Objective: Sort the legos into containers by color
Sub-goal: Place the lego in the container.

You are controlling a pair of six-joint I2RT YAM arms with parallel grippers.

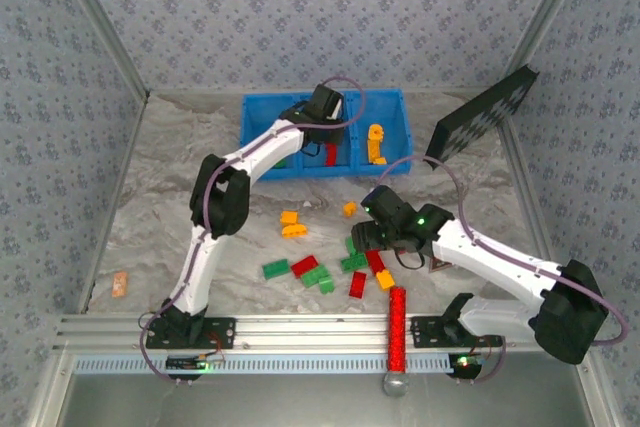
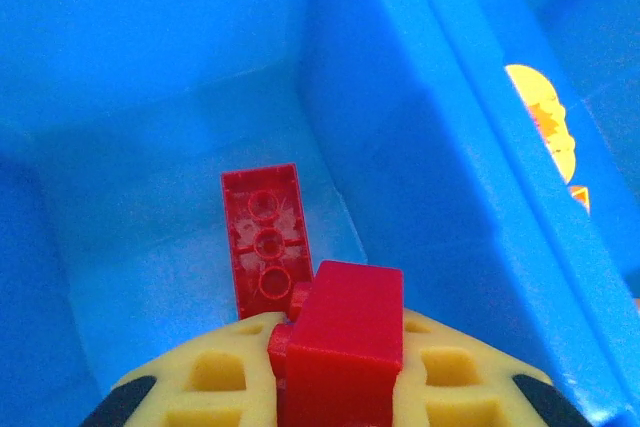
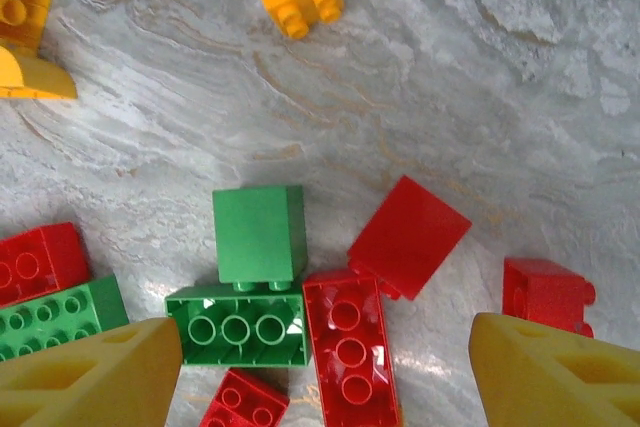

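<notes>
Left gripper (image 2: 335, 392) is clenching a red brick (image 2: 345, 332) between its yellow fingers (image 2: 215, 387) and hanging inside the middle compartment of the blue bin (image 2: 420, 147). My reading: it is holding the piece low over the floor so the release lands among the reds, not across the divider, where orange pieces (image 2: 545, 122) are sitting to the gripper's right.

Just ahead of and below the fingertips, a second red brick (image 2: 265, 247) is lying hollow side up, showing three sockets. Its long axis is running away from the gripper toward the far wall, leaning slightly left. The held brick is showing a smooth face. What look like studs are poking out on its left, so it is probably sitting sideways in the grip; I cannot call its long axis.

Right gripper (image 3: 320, 377) is hovering released, jaws wide and gripping nothing, over loose pieces on the table (image 3: 480, 77).
- Long green brick (image 3: 238, 327): lying between the fingers, axis running finger to finger.
- Long red brick (image 3: 345, 347): touching the green one, axis pointing straight ahead of the gripper.
- Square green brick (image 3: 258, 232): just ahead, studs pointing back toward the gripper.

Judgement: the fingers would be closing across the long red brick's narrow sides, the easier pick.
</notes>
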